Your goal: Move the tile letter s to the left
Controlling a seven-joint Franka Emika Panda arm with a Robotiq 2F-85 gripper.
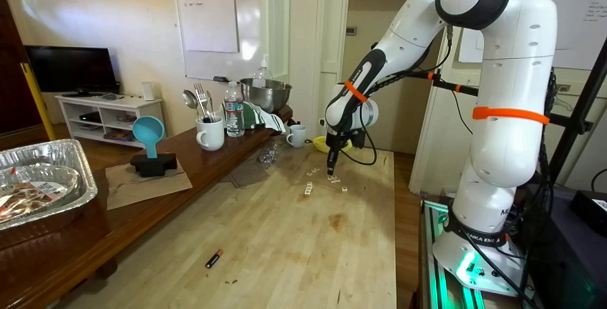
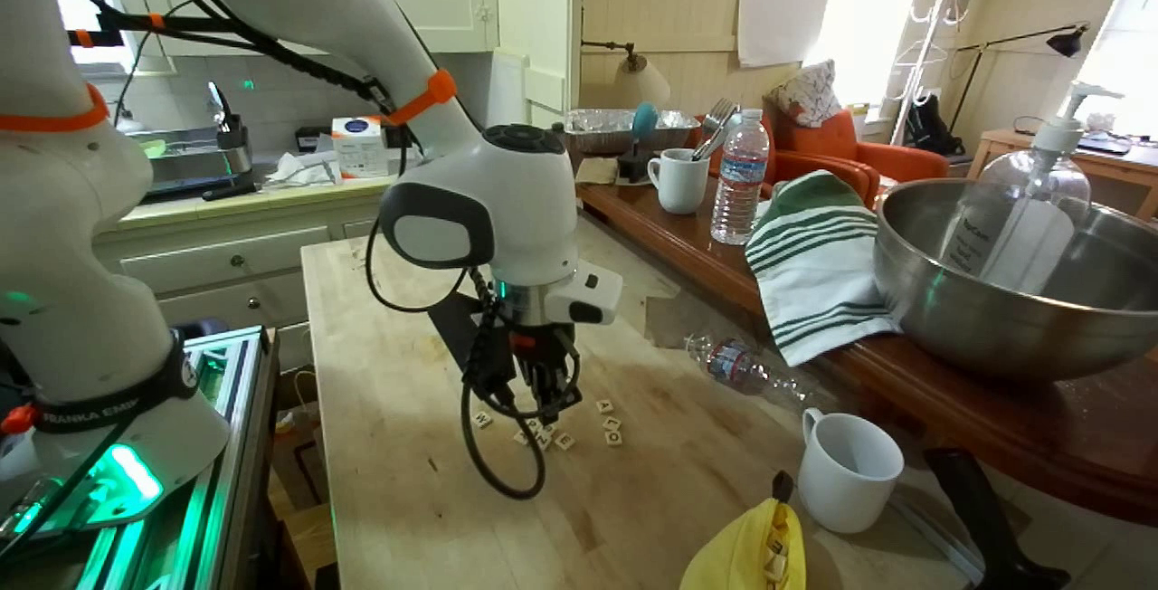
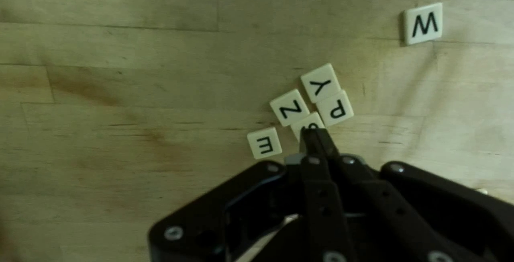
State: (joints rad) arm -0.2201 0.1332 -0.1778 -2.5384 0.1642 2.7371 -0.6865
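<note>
Tile S [image 3: 306, 121], judging by its half-covered letter, seems lined up for a push; next calls for light contact, then a slide left. Squarish, without clear long axis, it slants in the wrist view, letter direction uncertain. Overlapping it there, the gripper [image 3: 316, 133] has 2 fingers pressed together. Z tile [image 3: 290, 107] and P tile [image 3: 335, 108] adjoin it on the table [image 3: 160, 53].
</note>
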